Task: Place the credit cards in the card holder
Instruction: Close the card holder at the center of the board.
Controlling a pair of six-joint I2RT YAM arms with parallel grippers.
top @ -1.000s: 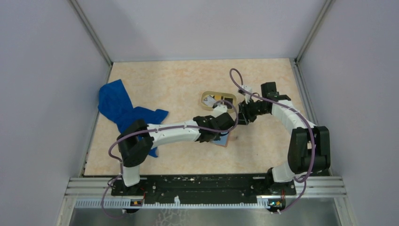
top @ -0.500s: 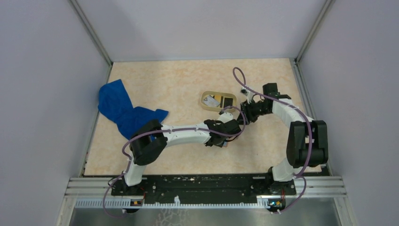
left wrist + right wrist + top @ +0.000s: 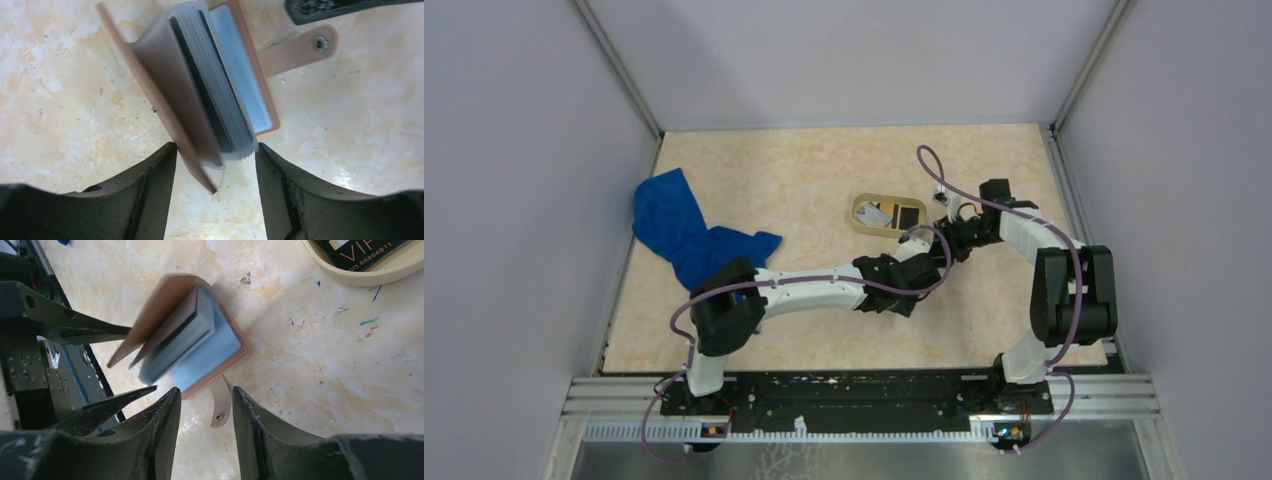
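Tan leather outside and grey-blue sleeves inside: the card holder [image 3: 215,95] lies open on the table [image 3: 774,170], with its cover and sleeves standing up like pages, a little blurred. Its near short end is between the fingers of the left gripper [image 3: 216,150], which are spread and do not clamp it. The long axis runs straight away from this gripper. The strap [image 3: 220,405] lies flat to the side. The right gripper [image 3: 204,390] is over it, fingers apart, with nothing pinched.

There is one holder. The cards are at least three, a black card [image 3: 360,250], a white card [image 3: 876,212] and a yellow card. All lie in the one oval tray [image 3: 360,277], just beyond the holder and apart from it. I judge that the right arm is nearer to the tray, so it should fetch a card. One blue cloth [image 3: 686,235] lies far to the left.
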